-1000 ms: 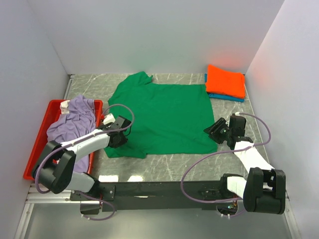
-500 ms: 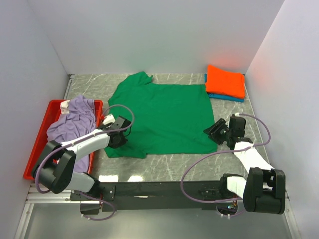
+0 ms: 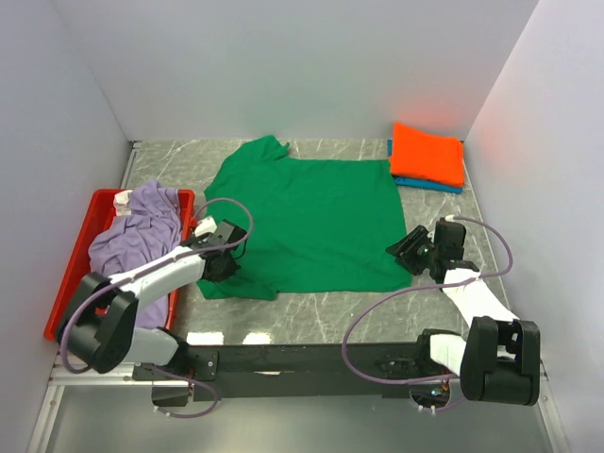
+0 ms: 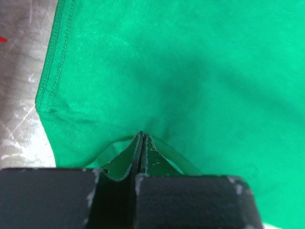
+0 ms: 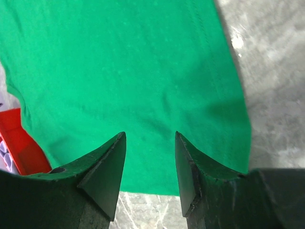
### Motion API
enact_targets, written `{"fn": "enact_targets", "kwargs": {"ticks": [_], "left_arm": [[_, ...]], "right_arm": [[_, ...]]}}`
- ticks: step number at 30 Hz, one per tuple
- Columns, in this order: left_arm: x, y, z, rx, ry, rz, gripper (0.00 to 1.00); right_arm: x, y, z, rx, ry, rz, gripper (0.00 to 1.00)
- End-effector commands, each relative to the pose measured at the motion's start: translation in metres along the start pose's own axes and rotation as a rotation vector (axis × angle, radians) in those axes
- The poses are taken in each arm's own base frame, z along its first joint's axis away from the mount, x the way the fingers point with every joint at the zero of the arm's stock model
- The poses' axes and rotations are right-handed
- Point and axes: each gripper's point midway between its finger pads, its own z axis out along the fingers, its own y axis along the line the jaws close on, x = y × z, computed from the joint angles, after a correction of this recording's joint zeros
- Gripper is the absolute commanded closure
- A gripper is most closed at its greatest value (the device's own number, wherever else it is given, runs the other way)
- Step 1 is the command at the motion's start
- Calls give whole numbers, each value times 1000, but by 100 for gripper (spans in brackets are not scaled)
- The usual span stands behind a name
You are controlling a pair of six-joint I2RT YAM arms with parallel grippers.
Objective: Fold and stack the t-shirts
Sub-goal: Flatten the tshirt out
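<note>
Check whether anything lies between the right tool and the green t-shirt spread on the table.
Nothing visible does. The right tool is open at the near right corner of the green t-shirt, and only that cloth shows in its gap. The left tool is shut on a pinch of the same shirt.

Four t-shirts in all: one green t-shirt [image 3: 311, 222], one orange t-shirt [image 3: 427, 153], one blue t-shirt [image 3: 429, 184] and one lavender t-shirt [image 3: 137, 231]. Alongside them: one red tray [image 3: 71, 283], one table [image 3: 311, 316] and two robot arms, the left arm [image 3: 160, 269] and the right arm [image 3: 472, 297].
</note>
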Motion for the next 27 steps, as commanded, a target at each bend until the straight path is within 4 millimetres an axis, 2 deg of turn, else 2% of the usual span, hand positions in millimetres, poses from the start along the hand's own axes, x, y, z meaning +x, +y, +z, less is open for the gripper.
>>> {"fn": "enact_targets", "kwargs": {"ticks": [1, 7, 13, 17, 21, 27], "left_arm": [[-18, -14, -24, 85, -35, -10, 99], [-26, -22, -49, 180, -54, -8, 99], [-24, -27, -59, 266, -57, 0, 99], [-23, -33, -64, 313, -59, 7, 99], [-20, -36, -65, 347, -50, 14, 99], [-15, -39, -66, 378, -36, 14, 99]], "right_arm": [[-8, -3, -6, 30, -39, 17, 47], [-7, -23, -15, 138, -55, 74, 47], [-8, -65, -35, 332, -117, 173, 52], [0, -89, -44, 424, -109, 243, 53], [9, -99, -49, 476, -94, 268, 55], [23, -103, -55, 466, -92, 284, 56]]}}
